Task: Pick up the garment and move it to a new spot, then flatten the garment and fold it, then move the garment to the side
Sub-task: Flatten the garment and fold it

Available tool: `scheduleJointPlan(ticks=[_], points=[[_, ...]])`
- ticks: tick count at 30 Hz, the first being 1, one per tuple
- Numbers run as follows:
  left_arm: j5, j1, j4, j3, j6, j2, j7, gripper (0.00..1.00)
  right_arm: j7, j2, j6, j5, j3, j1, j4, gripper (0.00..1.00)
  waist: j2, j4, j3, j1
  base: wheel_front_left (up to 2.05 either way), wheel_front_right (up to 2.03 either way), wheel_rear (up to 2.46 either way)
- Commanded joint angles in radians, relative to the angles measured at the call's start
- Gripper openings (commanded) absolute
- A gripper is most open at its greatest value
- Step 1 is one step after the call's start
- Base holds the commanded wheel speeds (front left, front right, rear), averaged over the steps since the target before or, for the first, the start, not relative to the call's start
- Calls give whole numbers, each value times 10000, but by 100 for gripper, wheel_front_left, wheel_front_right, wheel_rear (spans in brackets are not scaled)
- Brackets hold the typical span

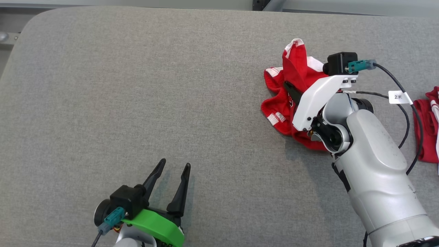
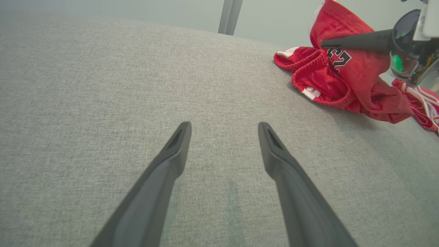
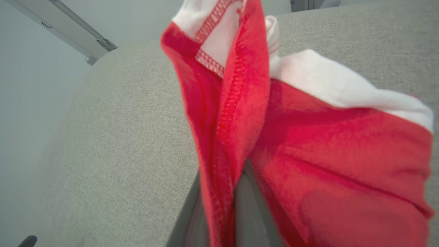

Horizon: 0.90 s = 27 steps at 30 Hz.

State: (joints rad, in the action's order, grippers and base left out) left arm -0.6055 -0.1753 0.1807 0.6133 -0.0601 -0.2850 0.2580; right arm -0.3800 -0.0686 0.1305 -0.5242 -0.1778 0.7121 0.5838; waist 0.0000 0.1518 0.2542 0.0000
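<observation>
Broad grey fabric surface (image 1: 137, 85) with rounded corners, pale wall (image 2: 137, 10) beyond.

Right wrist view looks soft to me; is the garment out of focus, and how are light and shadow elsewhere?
Right wrist view: garment close, soft, edges smeared; head view: even light, soft shadow beneath the right arm; left wrist view: sharp, left pincer crisp, no glare.

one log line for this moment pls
step: pick up | right claw: shut on red sports shorts, fold raised | left claw: open over grey fabric surface
</observation>
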Motion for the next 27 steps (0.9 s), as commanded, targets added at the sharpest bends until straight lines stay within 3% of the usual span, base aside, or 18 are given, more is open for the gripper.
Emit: scheduleJointPlan(ticks=[1,2,3,4,11,16,23,27], points=[[125,-106,86,-68,63,37,65,100,181,76,2,226,102,126,130,40,0,59,-11,0,0,0,0],[128,-88,106,-85,76,45,70,100,240,104,2,272,138,121,193,49,0,75,-21,0,0,0,0],[132,-58,137,-113,89,51,75,100,322,124,2,293,123,107,201,92,0,86,-33,0,0,0,0],[139,-21,168,-139,94,56,77,100,391,136,2,281,84,76,209,100,0,90,-55,0,0,0,0],[57,439,307,-325,81,-11,70,100,1076,159,2,-476,-568,-492,-549,100,0,-132,-488,0,0,0,0],[-34,942,245,-565,-53,-93,66,100,1648,154,2,-559,-657,-1305,-1740,100,0,-419,-1066,0,0,0,0],[-1,1654,-17,-925,-227,-7,66,100,2859,-927,2,875,310,-3251,-3753,100,0,-693,-1818,0,0,0,0],[116,1919,-119,-1108,-274,77,57,100,3558,-1499,2,1607,1040,-4306,-4289,100,0,-760,-2065,0,0,0,0]])
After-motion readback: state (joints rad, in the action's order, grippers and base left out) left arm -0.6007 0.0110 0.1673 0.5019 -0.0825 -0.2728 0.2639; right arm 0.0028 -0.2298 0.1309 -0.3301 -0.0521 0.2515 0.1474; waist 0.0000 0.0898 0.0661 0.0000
